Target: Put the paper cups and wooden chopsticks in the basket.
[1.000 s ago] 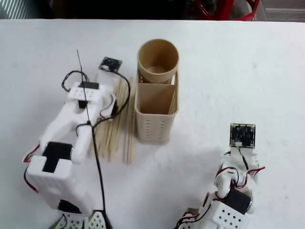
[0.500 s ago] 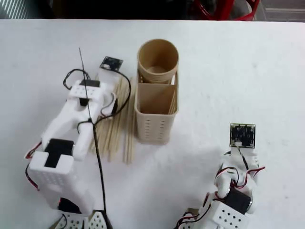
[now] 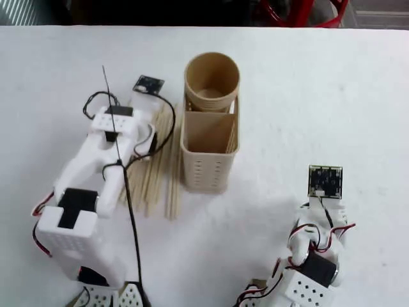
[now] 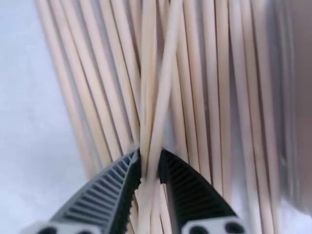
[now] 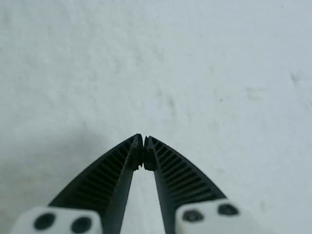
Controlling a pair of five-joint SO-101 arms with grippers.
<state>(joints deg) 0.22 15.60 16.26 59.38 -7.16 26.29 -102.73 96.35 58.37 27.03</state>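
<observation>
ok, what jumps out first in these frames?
The pile of chopsticks lying on the table beside the basket, with the left gripper closed on a chopstick or two from the pile. Next, the stacked paper cups standing in the basket's far compartment. The right gripper sits shut over the table, apart from all that.

Bright, even light fell from above on the white table [image 3: 307, 77], nearly washing it out (the room behind was dark). The basket [image 3: 208, 167] threw only a soft grey shadow; a faint one lay beside my right gripper [image 5: 142, 152].
</observation>
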